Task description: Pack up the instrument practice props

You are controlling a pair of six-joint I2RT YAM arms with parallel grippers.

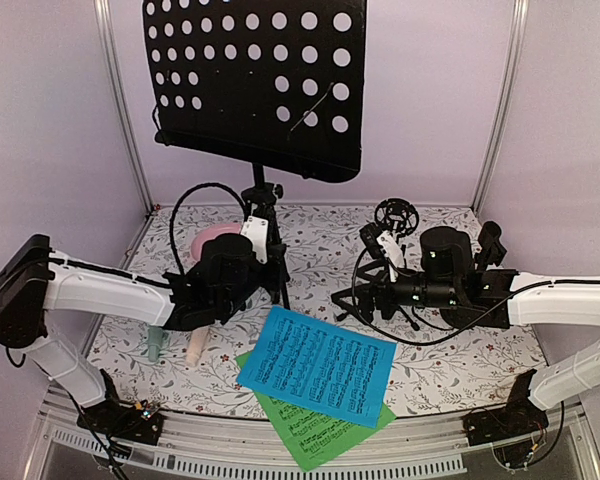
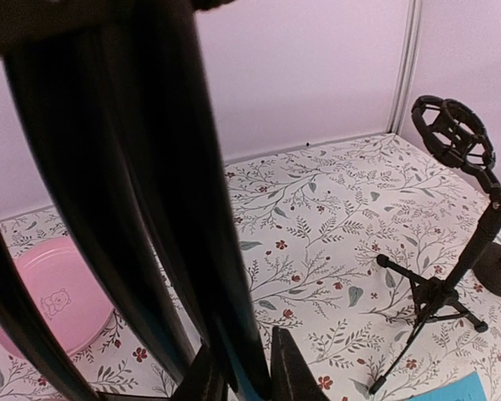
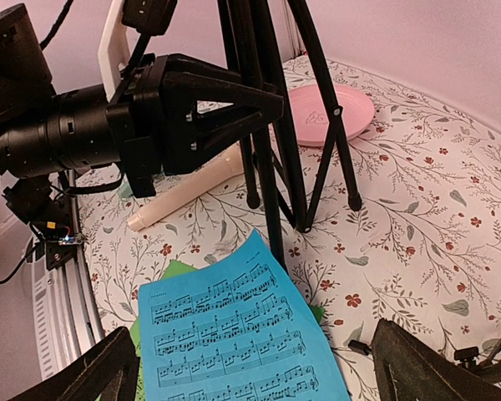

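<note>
The black perforated music desk (image 1: 250, 80) stands on its tripod legs (image 1: 280, 285) at the back centre. My left gripper (image 1: 258, 275) is shut on one tripod leg (image 2: 234, 334); its fingers (image 2: 292, 372) pinch it high up, as the right wrist view (image 3: 263, 104) also shows. A blue music sheet (image 1: 315, 365) lies on a green one (image 1: 320, 432) in front. The peach tube (image 1: 197, 345) and the mint-green one (image 1: 156, 345) lie under my left arm. My right gripper (image 1: 365, 295) is open and empty above the blue sheet (image 3: 234, 334), beside a small black microphone tripod (image 1: 390, 218).
A pink round plate (image 1: 215, 240) lies behind the left gripper, left of the stand legs. The small tripod (image 2: 451, 284) stands right of the stand with its legs spread. Pink walls and metal posts close the back and sides. Cables loop around both wrists.
</note>
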